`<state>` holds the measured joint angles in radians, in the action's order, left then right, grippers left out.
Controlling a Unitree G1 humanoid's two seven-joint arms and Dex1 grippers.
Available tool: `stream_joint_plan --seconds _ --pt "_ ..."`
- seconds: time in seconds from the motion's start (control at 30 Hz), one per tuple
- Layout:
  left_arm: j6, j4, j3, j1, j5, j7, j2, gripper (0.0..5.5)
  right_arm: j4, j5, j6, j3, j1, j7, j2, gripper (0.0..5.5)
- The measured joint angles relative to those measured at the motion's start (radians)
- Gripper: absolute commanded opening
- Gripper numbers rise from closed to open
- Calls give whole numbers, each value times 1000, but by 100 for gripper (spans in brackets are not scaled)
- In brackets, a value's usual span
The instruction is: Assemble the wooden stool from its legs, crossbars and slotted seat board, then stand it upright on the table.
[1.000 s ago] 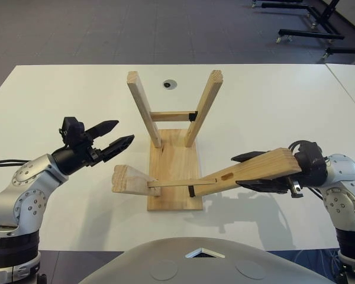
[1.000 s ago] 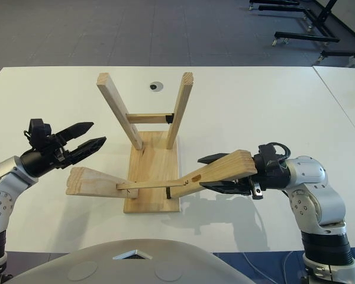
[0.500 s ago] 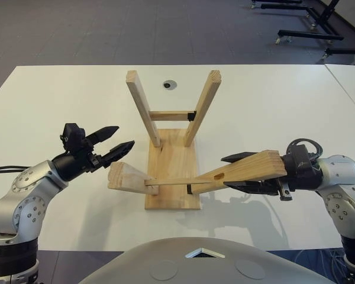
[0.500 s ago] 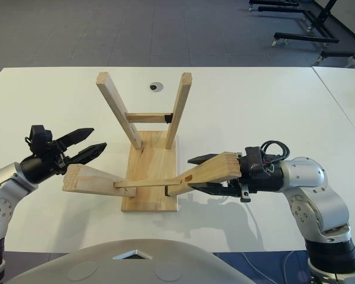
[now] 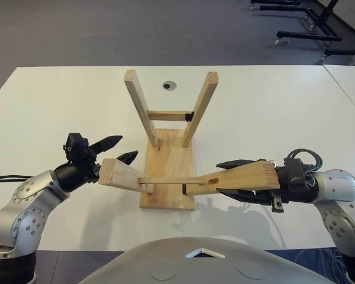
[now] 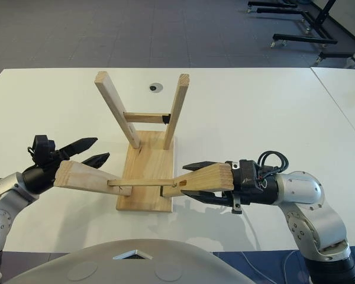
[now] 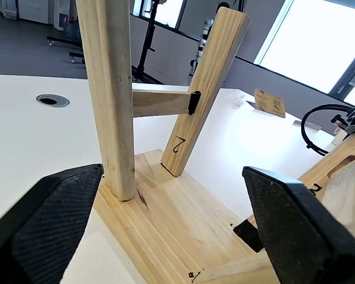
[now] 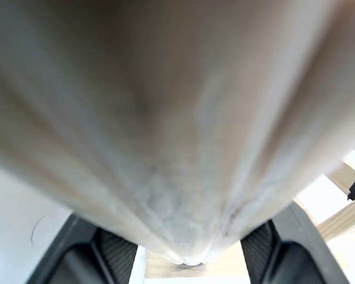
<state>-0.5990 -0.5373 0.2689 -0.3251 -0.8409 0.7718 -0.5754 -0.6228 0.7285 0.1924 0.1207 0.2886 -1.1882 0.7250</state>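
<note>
Just above the seat board (image 5: 168,160), the right gripper (image 5: 223,177) clamps one leg (image 5: 248,176) not yet fitted onto its crossbar (image 5: 165,180), the left gripper (image 5: 126,148) open beside the other leg (image 5: 119,176).

White table (image 5: 272,100) with a round cable grommet (image 5: 167,85) on grey carpet floor (image 5: 106,29), second white table (image 5: 352,77) just beside its right edge, black wheeled stand bases (image 5: 302,32) farther back (bright windows (image 7: 319,41) behind).
</note>
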Motion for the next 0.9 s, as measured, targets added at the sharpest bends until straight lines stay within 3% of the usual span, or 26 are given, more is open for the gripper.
stream_joint_plan --seconds 0.23,0.5,0.7,0.9 --pt "22 3 -81 -31 131 -88 19 432 232 33 -93 23 -94 -186 28 205" --pt "149 243 -303 144 474 -181 37 432 388 42 -172 18 -169 -354 50 205" --pt "205 304 -347 230 469 -109 94 432 351 43 -136 -8 -194 -319 66 205" --pt "176 387 -472 293 537 -30 63 432 213 36 -31 -43 -194 -194 71 205"
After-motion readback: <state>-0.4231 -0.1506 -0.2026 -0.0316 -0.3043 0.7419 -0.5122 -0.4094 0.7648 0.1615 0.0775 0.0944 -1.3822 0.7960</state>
